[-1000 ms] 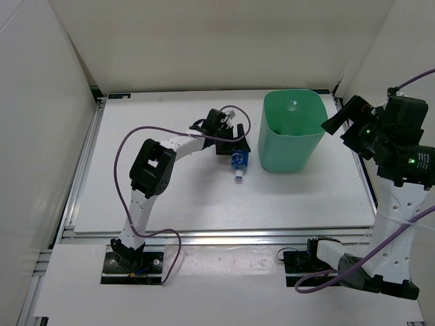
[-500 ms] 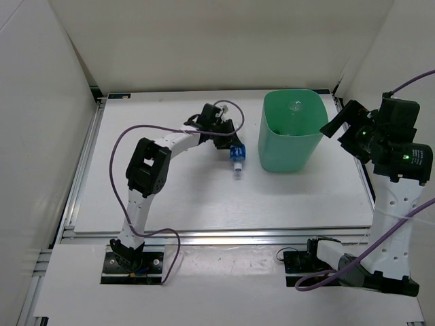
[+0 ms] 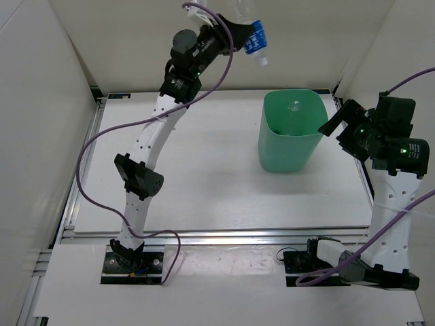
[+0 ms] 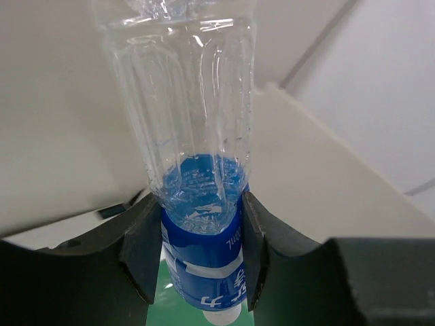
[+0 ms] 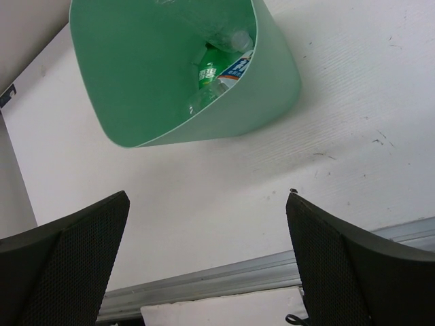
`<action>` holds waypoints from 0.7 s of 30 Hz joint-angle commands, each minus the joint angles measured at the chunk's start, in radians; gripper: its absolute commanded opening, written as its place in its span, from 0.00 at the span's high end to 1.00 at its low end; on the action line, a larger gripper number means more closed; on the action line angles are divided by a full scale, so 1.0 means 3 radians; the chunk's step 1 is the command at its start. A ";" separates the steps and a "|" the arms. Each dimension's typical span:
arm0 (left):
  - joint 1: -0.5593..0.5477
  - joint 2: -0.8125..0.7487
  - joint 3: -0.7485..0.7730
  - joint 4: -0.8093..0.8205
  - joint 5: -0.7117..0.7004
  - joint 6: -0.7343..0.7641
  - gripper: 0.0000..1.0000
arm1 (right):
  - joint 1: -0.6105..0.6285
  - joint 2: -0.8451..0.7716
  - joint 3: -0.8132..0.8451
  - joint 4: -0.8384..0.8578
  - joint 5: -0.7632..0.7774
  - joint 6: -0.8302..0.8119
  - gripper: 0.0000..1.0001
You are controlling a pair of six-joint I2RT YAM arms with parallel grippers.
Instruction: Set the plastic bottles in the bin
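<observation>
My left gripper (image 3: 246,32) is raised high above the table's back edge, up and to the left of the bin (image 3: 285,153). It is shut on a clear plastic bottle with a blue label (image 3: 255,37), cap pointing down. In the left wrist view both fingers (image 4: 146,251) clamp the labelled part of the bottle (image 4: 204,265), and the green bin (image 4: 162,299) shows below. The right wrist view looks into the bin (image 5: 275,78), where a green-labelled bottle (image 5: 212,73), a blue-labelled bottle (image 5: 238,64) and a clear bottle (image 5: 194,105) lie. My right gripper (image 3: 338,125) stands open and empty to the right of the bin.
White walls close in the table on the left, back and right. An aluminium rail (image 5: 224,282) runs along the table's near edge. The left arm's purple cable (image 3: 88,153) loops over the left half of the table.
The left gripper closed on the blue-labelled bottle lying on the table and lifted it high. The right arm has barely moved.
</observation>
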 commanded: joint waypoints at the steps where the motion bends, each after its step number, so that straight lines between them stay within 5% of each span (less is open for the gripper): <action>1: -0.0322 0.0171 -0.0216 0.0250 0.0322 0.0001 0.51 | -0.0012 -0.0048 0.0093 0.0126 -0.0014 0.0007 0.00; 6: -0.0681 0.0171 -0.0609 0.0250 0.0353 0.0436 0.38 | -0.0012 -0.0115 0.0389 0.0059 0.0083 -0.0024 0.00; 8: -0.0742 0.0141 -0.0838 0.0220 0.0353 0.0605 0.18 | -0.0012 -0.0115 0.0507 0.0059 0.0083 -0.0024 0.00; 9: -0.0783 0.0105 -0.0910 0.0179 0.0353 0.0793 0.00 | -0.0012 -0.0145 0.0508 0.0059 0.0083 -0.0024 0.00; 18: -0.0692 -0.0687 -0.1616 0.0071 -0.0510 0.1183 0.00 | -0.0012 -0.0340 0.0369 -0.0007 0.0293 -0.0024 0.00; 21: -0.0518 -0.1259 -0.2451 0.0041 -0.0979 0.1112 0.00 | -0.0012 -0.0263 0.0334 -0.0048 0.0253 0.0022 0.00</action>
